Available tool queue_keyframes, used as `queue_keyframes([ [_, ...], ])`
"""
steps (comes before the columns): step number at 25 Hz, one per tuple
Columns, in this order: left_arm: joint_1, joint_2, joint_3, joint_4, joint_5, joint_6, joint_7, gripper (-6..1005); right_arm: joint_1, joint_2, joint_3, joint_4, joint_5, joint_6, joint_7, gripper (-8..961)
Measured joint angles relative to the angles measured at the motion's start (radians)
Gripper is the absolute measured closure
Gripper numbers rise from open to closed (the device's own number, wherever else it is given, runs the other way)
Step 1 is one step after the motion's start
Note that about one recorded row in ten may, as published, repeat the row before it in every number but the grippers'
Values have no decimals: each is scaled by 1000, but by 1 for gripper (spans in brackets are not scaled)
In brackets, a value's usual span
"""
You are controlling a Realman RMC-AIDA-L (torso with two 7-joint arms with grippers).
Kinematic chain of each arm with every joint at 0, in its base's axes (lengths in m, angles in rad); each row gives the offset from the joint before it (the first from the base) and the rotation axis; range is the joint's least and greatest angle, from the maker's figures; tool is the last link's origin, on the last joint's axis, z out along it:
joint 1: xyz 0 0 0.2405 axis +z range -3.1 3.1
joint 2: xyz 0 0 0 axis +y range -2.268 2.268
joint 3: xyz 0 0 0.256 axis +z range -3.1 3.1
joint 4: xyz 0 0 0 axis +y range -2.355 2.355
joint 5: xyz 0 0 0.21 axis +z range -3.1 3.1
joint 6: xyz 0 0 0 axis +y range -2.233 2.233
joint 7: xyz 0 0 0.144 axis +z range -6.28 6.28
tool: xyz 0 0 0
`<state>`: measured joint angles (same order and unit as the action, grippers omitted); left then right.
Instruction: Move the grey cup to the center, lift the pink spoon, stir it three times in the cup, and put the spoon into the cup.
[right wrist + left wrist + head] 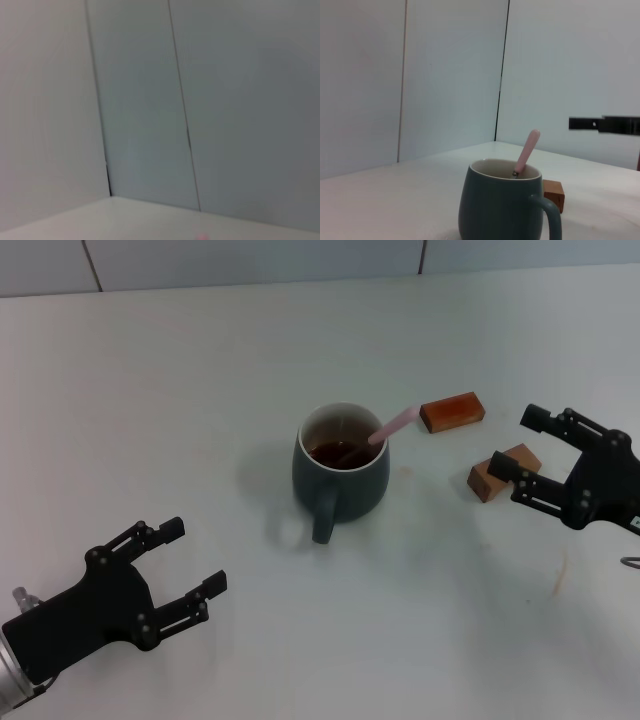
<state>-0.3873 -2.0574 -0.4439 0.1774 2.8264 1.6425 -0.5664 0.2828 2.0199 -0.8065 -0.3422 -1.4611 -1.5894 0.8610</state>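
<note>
Grey cup point(341, 472) sits mid-table point(200, 420), handle toward me, brown liquid inside. Pink spoon point(385, 430) stands in the cup, bowl under the liquid, handle leaning on the rim on the side of the orange-brown block point(452, 411). A second wooden block point(503, 472) lies right of the cup. I read the left gripper point(180, 565) as spread open and holding nothing, near-left of the cup. Right gripper point(522, 457) is open too, hovering by that second block, possibly just above it.
</note>
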Motion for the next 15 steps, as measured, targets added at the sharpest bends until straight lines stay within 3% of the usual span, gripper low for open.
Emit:
queue_keyframes([
  [3, 3, 0, -2, -5, -1, -3, 1, 178, -4, 5, -2, 7, -28, 33, -14, 176],
  [9, 4, -1, -1, -7, -2, -5, 2, 178, 11, 19, -3, 34, -110, 109, -71, 178],
  [15, 7, -4, 4, -7, -2, -6, 2, 178, 15, 20, -4, 40, -128, 140, -89, 180],
])
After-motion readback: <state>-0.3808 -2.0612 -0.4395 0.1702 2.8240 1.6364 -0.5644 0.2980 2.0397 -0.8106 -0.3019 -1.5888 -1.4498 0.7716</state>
